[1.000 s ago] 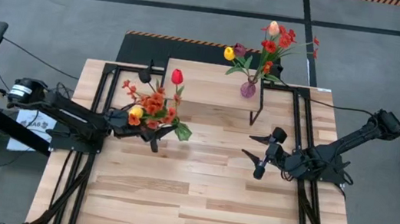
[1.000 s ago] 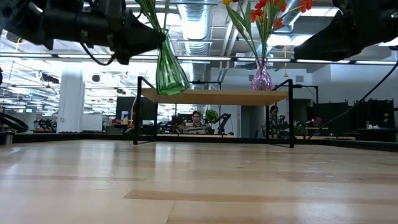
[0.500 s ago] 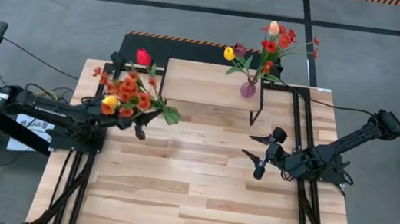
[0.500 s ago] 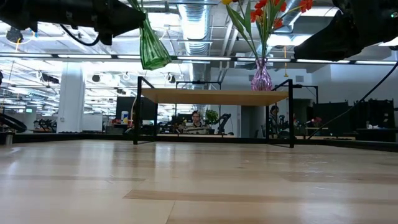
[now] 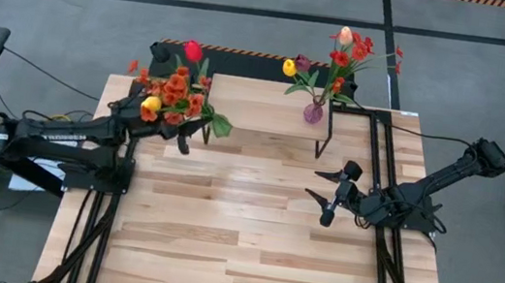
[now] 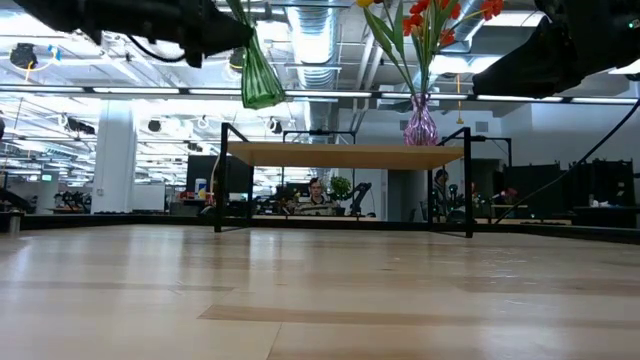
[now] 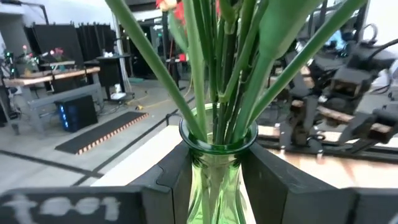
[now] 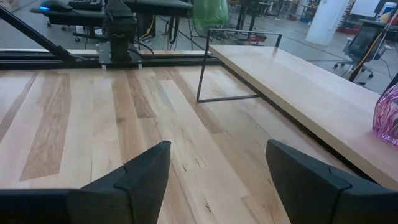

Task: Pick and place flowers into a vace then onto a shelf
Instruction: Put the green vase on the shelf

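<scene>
The left pincer (image 5: 178, 133) was clamped on the neck of a green glass vase (image 6: 259, 78), its two dark fingers (image 7: 177, 180) pressed against the glass on either side. It held the vase in the air near the counter's (image 5: 248, 249) far left corner, just off the left end of the shelf (image 5: 262, 106), with the vase's base above the level of the shelf's plank top in the low view. The vase carried a bunch of flowers (image 5: 174, 87): a red tulip, a yellow one and sprays of small red-orange blossoms on long green stems. At the right end of the shelf stood a pink vase (image 5: 313, 112) with a second bunch of flowers (image 5: 342, 56), red, yellow, cream and dark. Further right, the right pincer (image 5: 333, 193) hovered over the counter near its right edge, its fingers spread wide with nothing between them.
</scene>
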Action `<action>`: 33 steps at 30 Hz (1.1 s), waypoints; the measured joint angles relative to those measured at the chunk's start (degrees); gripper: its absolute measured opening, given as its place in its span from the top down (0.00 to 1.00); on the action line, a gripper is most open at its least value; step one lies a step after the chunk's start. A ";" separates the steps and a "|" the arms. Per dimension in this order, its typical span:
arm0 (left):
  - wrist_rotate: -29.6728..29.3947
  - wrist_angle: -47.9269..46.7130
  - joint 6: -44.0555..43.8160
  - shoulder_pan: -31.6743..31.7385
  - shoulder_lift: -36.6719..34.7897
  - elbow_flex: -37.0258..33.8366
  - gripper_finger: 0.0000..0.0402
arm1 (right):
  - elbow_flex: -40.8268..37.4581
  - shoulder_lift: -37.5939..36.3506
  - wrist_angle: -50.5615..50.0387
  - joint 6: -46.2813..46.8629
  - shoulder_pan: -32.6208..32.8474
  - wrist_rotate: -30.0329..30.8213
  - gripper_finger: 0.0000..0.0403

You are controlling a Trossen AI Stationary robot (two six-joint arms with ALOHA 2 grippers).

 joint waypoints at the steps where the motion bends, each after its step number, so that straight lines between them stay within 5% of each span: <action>1: 1.32 -0.04 -0.04 1.42 0.89 0.31 0.73 | 0.00 -0.01 0.00 -0.02 0.00 0.00 0.36; 18: 15.93 3.94 -4.09 22.11 10.70 1.92 0.73 | 0.00 -0.01 0.00 -0.09 0.00 0.13 0.36; 33: 18.82 5.96 -5.01 24.32 14.66 1.96 0.73 | 0.00 -0.01 0.00 -0.09 -0.02 0.15 0.36</action>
